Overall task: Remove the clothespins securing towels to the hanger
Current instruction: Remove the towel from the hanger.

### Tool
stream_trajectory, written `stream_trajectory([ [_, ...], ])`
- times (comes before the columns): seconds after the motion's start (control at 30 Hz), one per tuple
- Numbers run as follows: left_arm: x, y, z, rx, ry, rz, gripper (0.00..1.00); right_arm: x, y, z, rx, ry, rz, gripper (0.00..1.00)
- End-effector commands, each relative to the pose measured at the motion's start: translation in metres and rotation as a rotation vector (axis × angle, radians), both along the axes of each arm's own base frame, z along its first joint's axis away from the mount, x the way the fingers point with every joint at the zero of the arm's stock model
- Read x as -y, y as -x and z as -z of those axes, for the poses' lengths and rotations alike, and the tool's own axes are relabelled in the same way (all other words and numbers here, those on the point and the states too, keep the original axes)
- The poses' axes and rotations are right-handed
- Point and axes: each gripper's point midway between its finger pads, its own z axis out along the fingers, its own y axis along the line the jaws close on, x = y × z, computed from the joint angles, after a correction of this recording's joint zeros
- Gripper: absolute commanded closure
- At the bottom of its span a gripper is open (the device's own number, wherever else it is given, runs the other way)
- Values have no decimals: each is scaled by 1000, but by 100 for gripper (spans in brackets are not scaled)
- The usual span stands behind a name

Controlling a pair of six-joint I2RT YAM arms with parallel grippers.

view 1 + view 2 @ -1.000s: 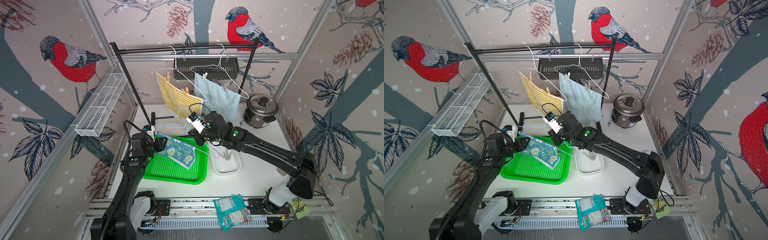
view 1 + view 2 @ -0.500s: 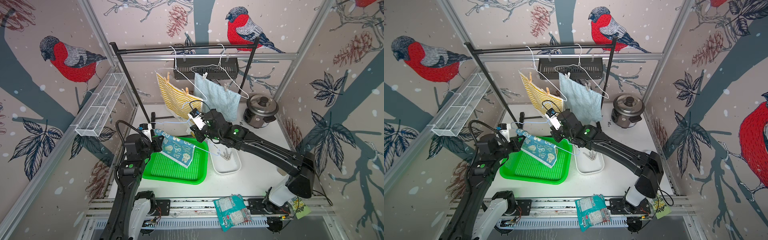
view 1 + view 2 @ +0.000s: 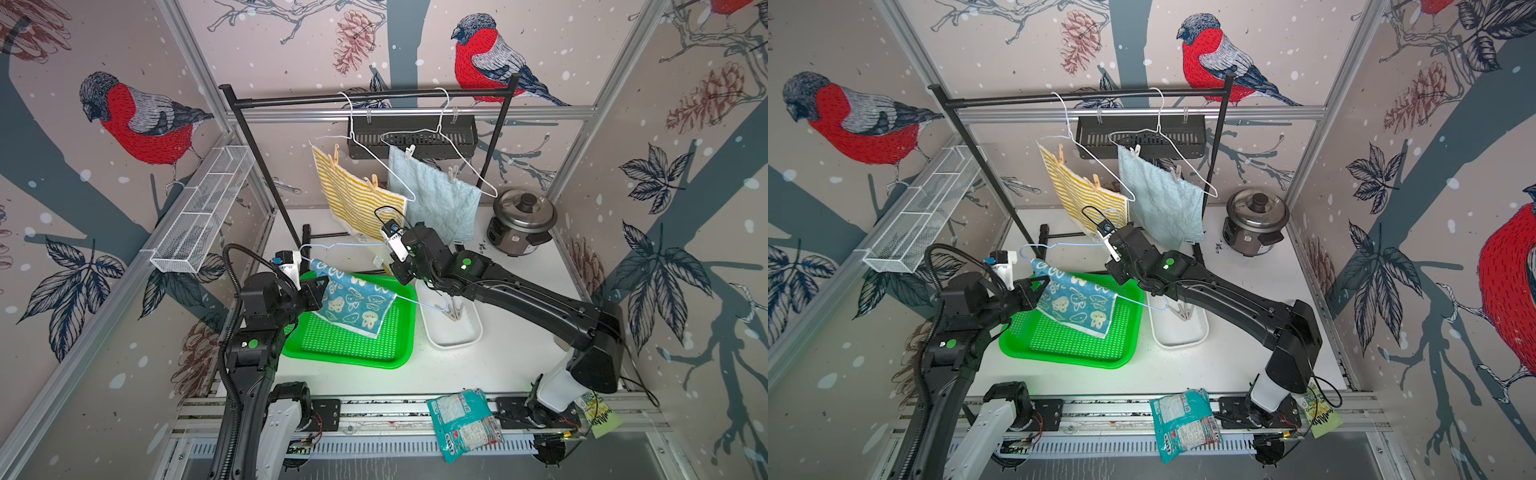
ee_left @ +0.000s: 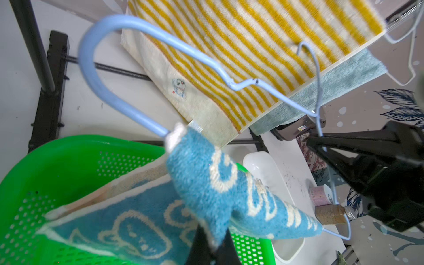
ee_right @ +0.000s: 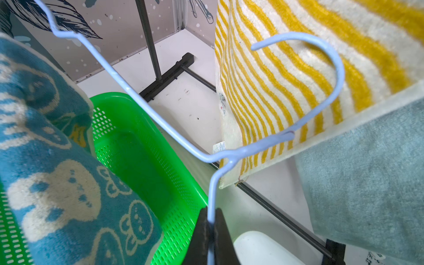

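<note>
My right gripper (image 5: pixel 212 226) is shut on the wire of a pale blue hanger (image 5: pixel 229 156), held above the green tray (image 3: pixel 353 345). The teal towel (image 3: pixel 357 303) with white cartoon figures is draped over the hanger's lower wire, and my left gripper (image 4: pixel 214 243) is shut on its edge. On the rack, the yellow striped towel (image 3: pixel 357 195) hangs by two tan clothespins (image 3: pixel 374 183). The light-blue towel (image 3: pixel 432 199) hangs by two white clothespins (image 3: pixel 409 151). More clothespins (image 3: pixel 455 311) lie in a white bin (image 3: pixel 453 336).
The black rack bar (image 3: pixel 365 97) carries two white hangers, and its foot stands behind the tray. A rice cooker (image 3: pixel 523 220) sits at the back right. A snack bag (image 3: pixel 463 424) lies on the front rail. A wire basket (image 3: pixel 203 208) is on the left wall.
My left gripper's jaws have closed on the teal towel's edge, and the left arm's elbow has swung toward the front. The hanger and towel have risen slightly. The right gripper's hold is unchanged.
</note>
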Motion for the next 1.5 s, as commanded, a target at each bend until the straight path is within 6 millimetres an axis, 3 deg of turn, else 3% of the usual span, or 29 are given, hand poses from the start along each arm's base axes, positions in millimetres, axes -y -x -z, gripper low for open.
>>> stream_trajectory([
  [0.0, 2, 7, 29, -77, 26, 2, 95, -3, 2, -14, 26, -57, -12, 100],
  [0.1, 1, 5, 45, -88, 45, -15, 93, -12, 13, -18, 18, -99, -79, 100],
  [0.33, 2, -2, 55, -114, 57, -15, 74, -28, 36, -28, 5, -182, -214, 100],
  [0.73, -13, -20, 43, -41, 18, -96, 67, -32, 43, -30, -15, -207, -253, 100],
  [0.97, -16, -30, 37, -17, 4, -108, 73, -33, 44, -29, -21, -209, -258, 100],
  [1.2, -14, -27, 28, -7, 6, -97, 100, -24, 30, -16, -10, -135, -172, 100],
  [1.47, -1, -2, -14, 12, 57, -35, 100, 2, -4, 17, 46, 94, 34, 100],
])
